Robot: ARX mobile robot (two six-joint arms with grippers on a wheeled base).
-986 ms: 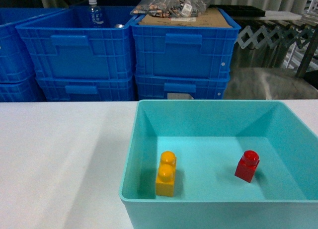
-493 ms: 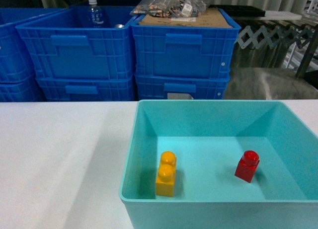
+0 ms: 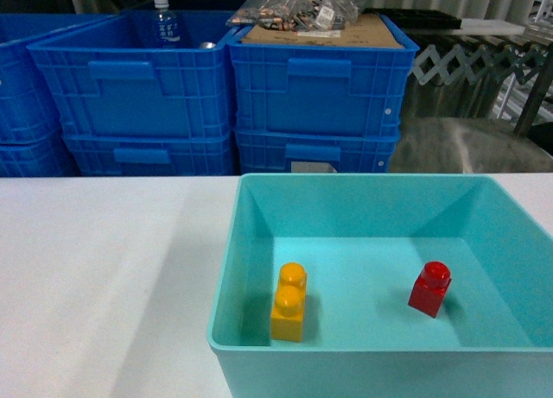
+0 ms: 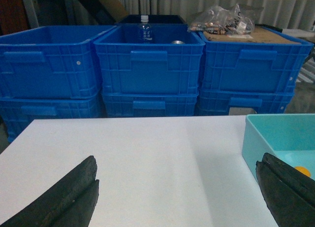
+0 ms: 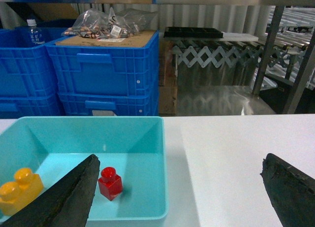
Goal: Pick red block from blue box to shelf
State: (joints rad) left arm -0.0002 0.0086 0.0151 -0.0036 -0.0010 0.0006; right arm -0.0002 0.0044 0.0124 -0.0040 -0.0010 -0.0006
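Held level well above the white worktop (image 3: 104, 277), both grippers have their jaws spread wide and hold nothing. The right gripper (image 5: 182, 197) frames the near right corner of the blue box (image 5: 160, 163), its left finger (image 5: 64, 197) in line with the tub's interior, which suits a reach by that arm. The left gripper (image 4: 177, 197) sits off to the box's left, over bare worktop. Inside the box the red block (image 3: 430, 288) stands upright on the floor, stud up, toward the right side and clear of every wall, so there looks to be room for fingers on both flanks. A yellow-orange brick (image 3: 289, 301) rests well apart near the left wall. Beyond the worktop, blue crates (image 3: 225, 87) are stacked; the shelf cannot be identified with certainty here.
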